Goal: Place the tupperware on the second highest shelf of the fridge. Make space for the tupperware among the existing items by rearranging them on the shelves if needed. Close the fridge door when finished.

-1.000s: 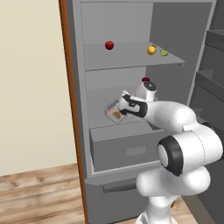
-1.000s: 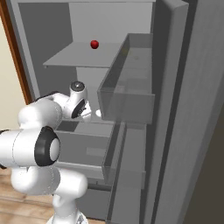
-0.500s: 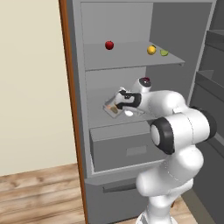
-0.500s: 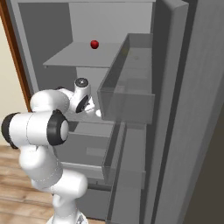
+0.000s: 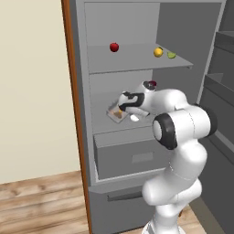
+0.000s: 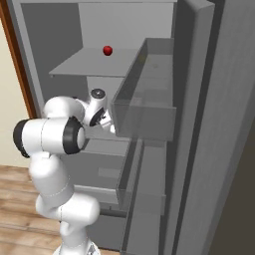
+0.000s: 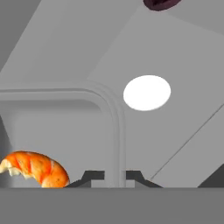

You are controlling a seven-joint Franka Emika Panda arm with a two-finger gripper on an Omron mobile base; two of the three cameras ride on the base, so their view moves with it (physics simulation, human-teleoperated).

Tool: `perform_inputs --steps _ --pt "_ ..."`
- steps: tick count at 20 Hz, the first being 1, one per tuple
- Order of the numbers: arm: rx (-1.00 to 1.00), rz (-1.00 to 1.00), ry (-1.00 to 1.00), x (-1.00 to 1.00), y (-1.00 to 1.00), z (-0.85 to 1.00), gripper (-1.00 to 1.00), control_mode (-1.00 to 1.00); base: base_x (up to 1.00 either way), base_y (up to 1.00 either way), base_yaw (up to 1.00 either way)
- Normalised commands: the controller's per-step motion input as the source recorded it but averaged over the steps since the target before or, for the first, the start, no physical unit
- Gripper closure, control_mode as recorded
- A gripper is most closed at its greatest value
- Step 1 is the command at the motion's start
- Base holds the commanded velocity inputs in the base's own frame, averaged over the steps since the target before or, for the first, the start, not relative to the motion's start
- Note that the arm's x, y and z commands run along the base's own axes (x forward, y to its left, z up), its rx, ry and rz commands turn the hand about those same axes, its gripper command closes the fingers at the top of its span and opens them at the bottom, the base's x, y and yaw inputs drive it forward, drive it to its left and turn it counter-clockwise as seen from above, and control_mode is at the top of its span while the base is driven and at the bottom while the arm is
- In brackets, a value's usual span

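A: Start big. You have the fridge (image 5: 137, 27) open, plain flat grey inside, with 2 shelves (image 5: 137, 59). On the upper one the red apple (image 5: 114, 47) sits toward the back left, and the orange-yellow fruit (image 5: 158, 52) and green lime (image 5: 171, 55) lie near the right front edge.

B: And the tupperware (image 5: 117, 113)?

A: It's at the lower shelf, toward its left front edge, held tilted. Your gripper (image 5: 122, 108) is clamped on its thin clear rim, jaws nearly together. The box lies straight ahead of the fingers, its long side running away to their left in the hand view.

B: What's close by?

A: The small white round thing (image 7: 147, 92), smooth and flat, lies just beside the box's rounded corner. The dark pink bottle (image 7: 159, 4) stands beyond it.

B: So lowering it looks possible?

A: I'd judge so, if you keep left of that disc.
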Motion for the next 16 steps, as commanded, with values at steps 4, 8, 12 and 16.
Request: perform_inputs --steps 4,8,12,16 --pt "-0.03 0.07 0.0 0.19 0.0 -0.43 1.0 -1.0 0.0 0.0 0.0" --pt "-0.05 0.06 0.0 0.18 0.01 -0.37 1.0 -1.0 0.0 0.0 0.0" --pt "-0.04 0.05 0.0 0.28 0.1 -0.23 1.0 -1.0 0.0 0.0 0.0" --pt "-0.04 0.04 0.0 0.32 0.15 -0.13 1.0 -1.0 0.0 0.0 0.0"
